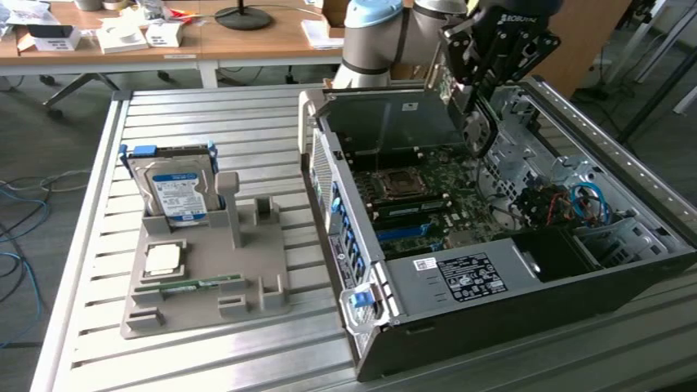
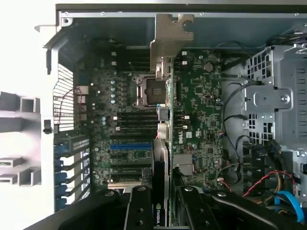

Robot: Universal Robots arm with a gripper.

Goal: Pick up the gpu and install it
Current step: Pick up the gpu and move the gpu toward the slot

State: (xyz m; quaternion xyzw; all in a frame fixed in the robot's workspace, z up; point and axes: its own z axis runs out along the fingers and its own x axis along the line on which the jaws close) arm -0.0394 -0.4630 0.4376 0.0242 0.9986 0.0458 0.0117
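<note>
The table [image 1: 218, 114] of metal slats carries the case [image 1: 610, 269], which lies on its side with its open side up. The board [image 2: 201, 96] covers the floor of the case, its socket [image 2: 153, 91] near the middle.

I hang my gripper [image 1: 471, 94] over the open case, above the board. My jaws are drawn partway in and clamp the gpu [image 1: 477, 131] between the two black fingers [image 2: 141, 206], one pad on each flat face. I hold the card edge-on, clear of the case floor, its long edge running across the board beside the socket. Its silver bracket [image 2: 170, 43] is at the far end from my fingers, close to the case's far long wall.

White letters on my gripper's black body read as ROBOTIQ, partly cut off. On the gpu's edge, just at my fingers, a small label [image 2: 158, 214] reads NVIDIA. A white mark on the board, next to the card, looks like Dell, though I am not sure of it. A white sticker [image 1: 468, 278] sits on a dark cover inside the case; its print is too small to read.

At the exterior view's left of the case, a grey holder [image 1: 207, 278] carries a drive [image 1: 176, 194] standing upright, with a blue and white label that I cannot read.
</note>
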